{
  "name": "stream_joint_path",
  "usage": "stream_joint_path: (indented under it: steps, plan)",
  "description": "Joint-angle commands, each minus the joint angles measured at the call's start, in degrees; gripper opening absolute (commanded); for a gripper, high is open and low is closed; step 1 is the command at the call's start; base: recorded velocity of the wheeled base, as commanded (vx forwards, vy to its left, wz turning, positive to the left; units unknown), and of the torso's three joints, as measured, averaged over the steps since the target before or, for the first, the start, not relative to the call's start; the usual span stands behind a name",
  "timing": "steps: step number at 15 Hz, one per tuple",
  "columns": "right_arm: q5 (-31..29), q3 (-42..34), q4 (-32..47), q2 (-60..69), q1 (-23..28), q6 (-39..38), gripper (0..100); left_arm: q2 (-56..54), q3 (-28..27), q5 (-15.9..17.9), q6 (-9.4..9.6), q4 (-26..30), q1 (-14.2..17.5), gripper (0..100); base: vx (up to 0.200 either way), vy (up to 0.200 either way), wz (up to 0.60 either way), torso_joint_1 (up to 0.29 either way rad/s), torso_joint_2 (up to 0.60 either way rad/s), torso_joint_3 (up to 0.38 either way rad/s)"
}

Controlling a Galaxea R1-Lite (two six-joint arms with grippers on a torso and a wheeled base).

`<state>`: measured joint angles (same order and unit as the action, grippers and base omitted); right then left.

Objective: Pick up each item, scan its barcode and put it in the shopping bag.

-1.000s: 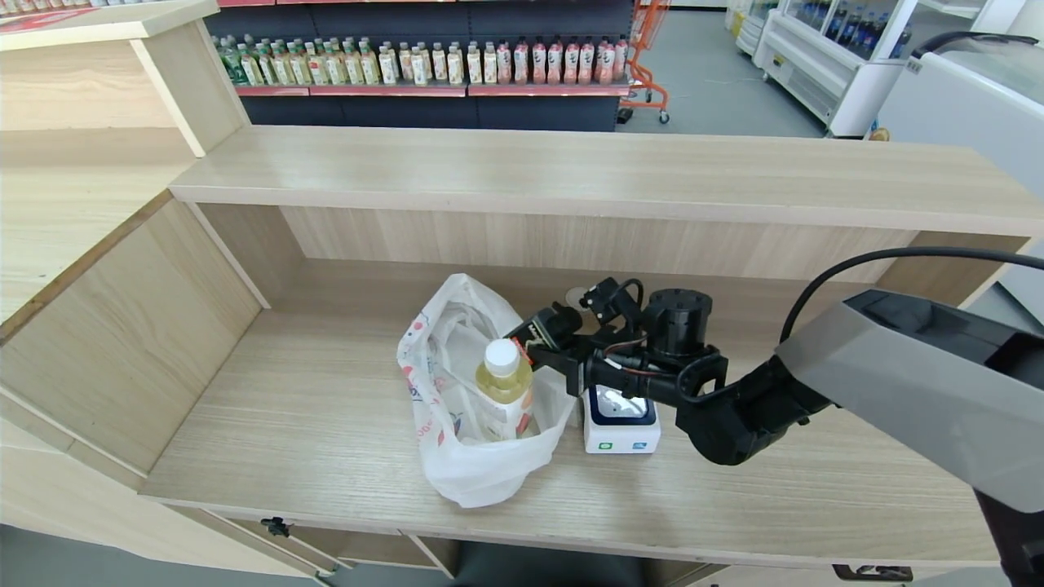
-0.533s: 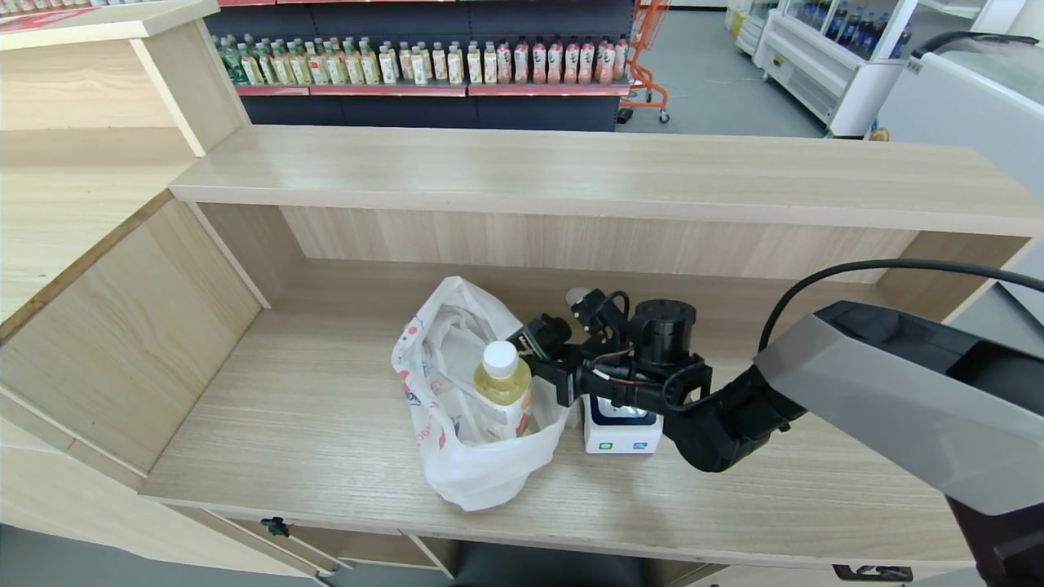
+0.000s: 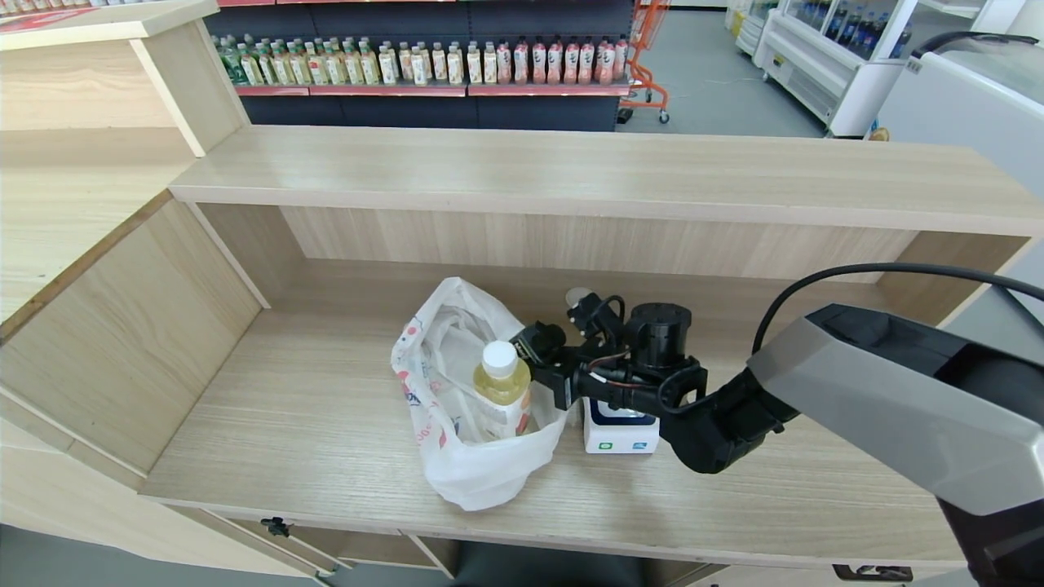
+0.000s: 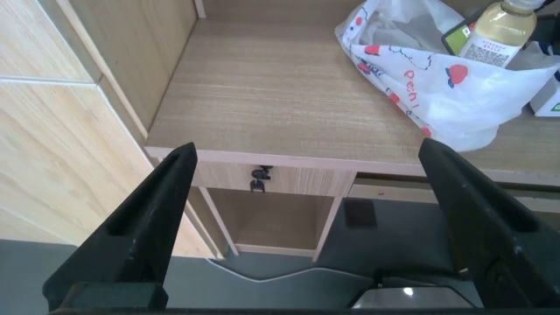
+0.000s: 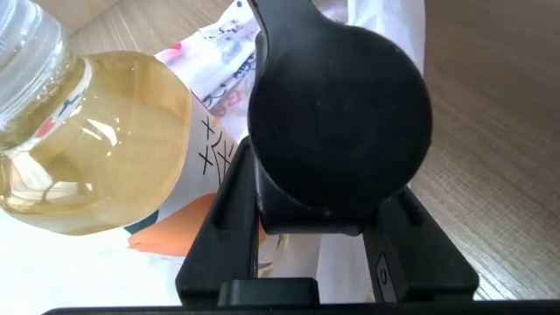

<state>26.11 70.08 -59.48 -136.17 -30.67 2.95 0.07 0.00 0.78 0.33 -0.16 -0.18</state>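
Looking down on a wooden checkout counter, I see a white shopping bag (image 3: pixel 469 481) standing open near the front edge of the worktop (image 3: pixel 310 424), about midway along it. 1 bottle (image 3: pixel 501 387) of pale yellow drink with a white cap stands inside the bag. Its long axis is vertical, and the cap and shoulders rise clear of the bag's near rim.

My right claw (image 3: pixel 548 363) sits just beside the bottle, level with its shoulder. The bottle lies directly to the claw's left. This claw is not clenched on the bottle, though I cannot tell whether it is opening; the right wrist view puts the bottle's shoulder close alongside, not between the fingers. A small white scanner (image 3: pixel 620 428) stands just beside the bag on its right, under the right arm.

My left claw (image 4: pixel 308 153) is spread wide with nothing in it, hanging off the worktop's front edge, well apart from the bag.

I judge the bottle is as good as bagged. The right arm is the nearer 1, so the coming move turns on drawing it up and to the right without tipping the bottle or dragging the bag.
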Motion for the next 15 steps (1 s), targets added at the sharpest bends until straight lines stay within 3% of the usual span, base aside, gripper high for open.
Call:
stream_joint_path:
  steps: [1, 10, 15]
  plan:
    - [0.0, 0.2, 0.1, 0.0, -0.2, 0.0, 100, 0.0, 0.0, 0.0, 0.02, 0.0, 0.0, 100, 0.000, 0.000, 0.00, 0.000, 0.00, 0.000]
    - [0.2, 0.6, -0.3, 3.6, -0.2, 0.0, 100, 0.0, 0.0, 0.0, 0.02, 0.0, 0.0, 100, 0.000, 0.000, 0.00, 0.000, 0.00, 0.000]
    - [0.2, 0.3, -0.1, 6.5, 3.7, 3.4, 100, 0.0, 0.0, 0.0, -0.07, 0.0, 0.0, 100, 0.000, 0.000, 0.00, 0.000, 0.00, 0.000]
